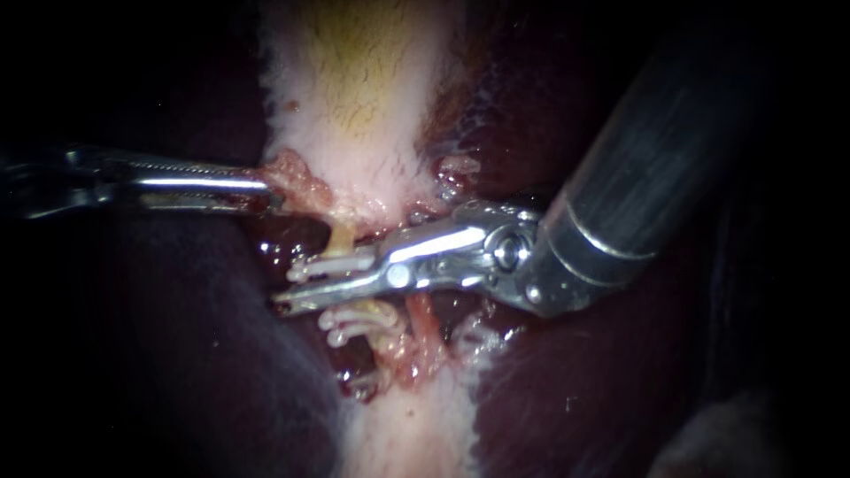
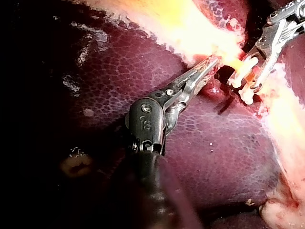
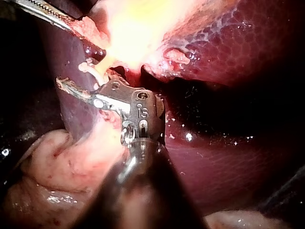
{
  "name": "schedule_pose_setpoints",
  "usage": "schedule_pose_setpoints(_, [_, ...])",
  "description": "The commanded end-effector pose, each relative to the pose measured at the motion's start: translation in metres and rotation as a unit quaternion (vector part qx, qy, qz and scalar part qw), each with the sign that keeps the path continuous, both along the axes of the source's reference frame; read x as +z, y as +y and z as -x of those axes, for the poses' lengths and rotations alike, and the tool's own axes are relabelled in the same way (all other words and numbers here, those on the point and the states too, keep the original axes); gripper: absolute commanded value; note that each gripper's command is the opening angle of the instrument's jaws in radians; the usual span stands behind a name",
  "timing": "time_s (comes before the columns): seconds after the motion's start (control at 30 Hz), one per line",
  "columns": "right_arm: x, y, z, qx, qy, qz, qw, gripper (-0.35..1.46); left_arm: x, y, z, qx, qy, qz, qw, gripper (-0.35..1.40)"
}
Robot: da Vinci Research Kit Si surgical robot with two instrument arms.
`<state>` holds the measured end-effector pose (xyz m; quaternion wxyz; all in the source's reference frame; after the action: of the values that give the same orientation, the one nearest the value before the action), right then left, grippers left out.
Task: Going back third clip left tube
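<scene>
- Endoscope view is being filled by the pale, yellow-streaked gallbladder (image 1: 354, 88), which is lying on the dark purple liver (image 1: 133, 336).
- The left tube (image 1: 341, 232), a thin yellowish strand, is being seen running down from the gallbladder's lower edge, between the two instruments.
- Three small white plastic clips are being counted on it: one upper clip (image 1: 341, 264), and two lower clips (image 1: 341, 316) sitting close together just beneath.
- The slender steel right instrument (image 1: 299, 288) is being held with its jaws narrowly apart. The upper clip is lying in the gap, and nothing is judged to be gripped.
- The thin, serrated left instrument (image 1: 261, 190) is being held with its jaws closed on a ragged pink fringe of tissue (image 1: 297, 177) at the gallbladder's edge.
- Two instruments and two tubes are being counted, the second being the reddish right tube (image 1: 425, 332).
- The left tube is being judged soft, wet, slippery and easily torn, and the clips light and stiff.
- Hold is best being taken on the fringe beside the tube, never on the tube or the clips, and parted jaws are best being drawn straight back so that no clip is snagged.
</scene>
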<state>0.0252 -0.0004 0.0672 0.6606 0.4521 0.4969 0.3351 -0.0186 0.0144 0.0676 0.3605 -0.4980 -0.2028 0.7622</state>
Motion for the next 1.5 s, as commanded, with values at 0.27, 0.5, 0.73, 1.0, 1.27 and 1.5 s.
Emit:
schedule_pose_setpoints(0.27, [0.0036, 0.0001, 0.0008, 0.000, -0.035, 0.059, 0.9976, 0.48, 0.0000, 0.0000, 0.0000, 0.000, 0.000, 0.000, 1.0000, -0.35])
schedule_pose_setpoints(0.5, [0.0049, 0.0008, 0.0028, 0.033, -0.056, 0.132, 0.9892, 0.49, 0.0000, 0.0000, -0.0001, 0.000, 0.000, 0.000, 1.0000, -0.35])
schedule_pose_setpoints(0.73, [0.0042, 0.0002, 0.0055, 0.030, -0.052, 0.192, 0.9796, 0.49, 0.0000, 0.0000, -0.0001, 0.000, 0.000, 0.000, 1.0000, -0.35])
schedule_pose_setpoints(1.0, [0.0029, -0.0001, 0.0096, 0.008, -0.031, 0.247, 0.9684, 0.50, 0.0000, -0.0001, -0.0002, 0.000, 0.000, 0.000, 1.0000, -0.35])
schedule_pose_setpoints(1.27, [0.0001, 0.0002, 0.0154, -0.016, -0.005, 0.300, 0.9538, 0.50, 0.0001, 0.0000, -0.0002, 0.001, -0.001, 0.000, 1.0000, -0.35])
schedule_pose_setpoints(1.5, [-0.0025, 0.0017, 0.0194, -0.017, -0.003, 0.323, 0.9463, 0.50, 0.0001, 0.0000, -0.0002, 0.001, -0.001, 0.000, 1.0000, -0.35])
